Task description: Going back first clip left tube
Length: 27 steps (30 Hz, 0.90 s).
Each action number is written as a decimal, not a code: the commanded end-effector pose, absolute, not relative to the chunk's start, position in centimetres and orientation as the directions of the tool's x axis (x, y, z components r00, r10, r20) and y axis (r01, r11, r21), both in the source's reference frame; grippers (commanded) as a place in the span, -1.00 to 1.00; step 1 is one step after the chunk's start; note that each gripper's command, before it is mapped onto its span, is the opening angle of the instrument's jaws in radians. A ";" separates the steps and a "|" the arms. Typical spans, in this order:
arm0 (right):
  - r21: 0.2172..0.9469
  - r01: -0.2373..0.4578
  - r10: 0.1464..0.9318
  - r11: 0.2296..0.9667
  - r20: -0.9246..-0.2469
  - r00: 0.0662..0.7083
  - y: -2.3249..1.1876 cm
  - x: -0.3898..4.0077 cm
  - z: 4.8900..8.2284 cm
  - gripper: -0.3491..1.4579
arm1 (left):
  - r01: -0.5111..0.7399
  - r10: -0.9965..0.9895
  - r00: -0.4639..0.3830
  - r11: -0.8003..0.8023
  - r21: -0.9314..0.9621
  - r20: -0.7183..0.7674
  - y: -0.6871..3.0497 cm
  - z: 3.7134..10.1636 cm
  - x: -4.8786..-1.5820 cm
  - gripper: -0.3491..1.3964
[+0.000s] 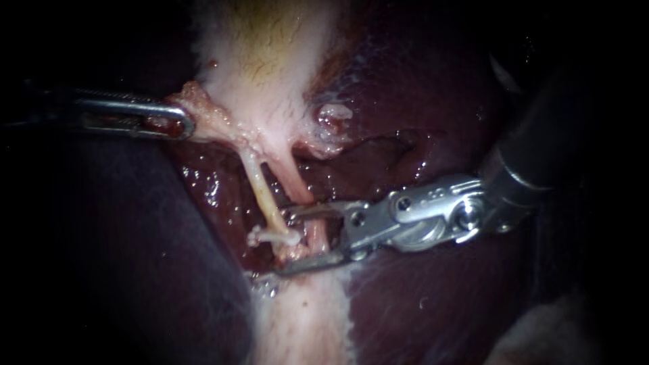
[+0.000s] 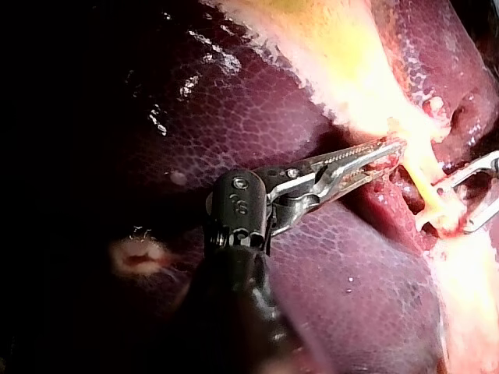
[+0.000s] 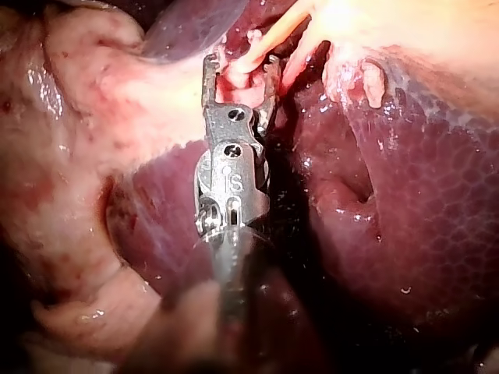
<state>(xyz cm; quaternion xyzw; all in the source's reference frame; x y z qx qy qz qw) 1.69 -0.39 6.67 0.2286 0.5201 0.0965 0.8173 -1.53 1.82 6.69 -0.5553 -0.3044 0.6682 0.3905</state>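
Position: thin pale-yellow left tube (image 1: 262, 192) between wide-open jaw tips of right instrument (image 1: 287, 242); whitish clip (image 1: 274, 236) across it. Likely soft, slick, tearable: hold neck tissue instead. Left instrument (image 1: 184, 125) clamps pale gallbladder fringe (image 1: 209, 116).

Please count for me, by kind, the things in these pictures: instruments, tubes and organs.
Instruments: 2 (left instrument, right instrument)
Tubes: 2 (left tube, right tube)
Organs: 2 (liver, gallbladder)
Total: 6
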 end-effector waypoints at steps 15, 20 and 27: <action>0.389 0.082 0.320 0.917 -0.844 0.430 -0.07 0.70 6.20 -0.06 | -0.182 0.860 -0.079 -0.510 -0.840 -0.505 1.83 6.71 -1.52 -1.00; 0.374 0.079 0.307 0.924 -0.849 0.431 -0.02 0.64 6.16 -0.06 | -0.184 0.858 -0.079 -0.513 -0.839 -0.507 1.81 6.75 -1.54 -1.00; 0.374 0.079 0.307 0.924 -0.849 0.431 -0.02 0.64 6.16 -0.06 | -0.186 0.855 -0.079 -0.517 -0.836 -0.512 1.79 6.88 -1.63 -1.00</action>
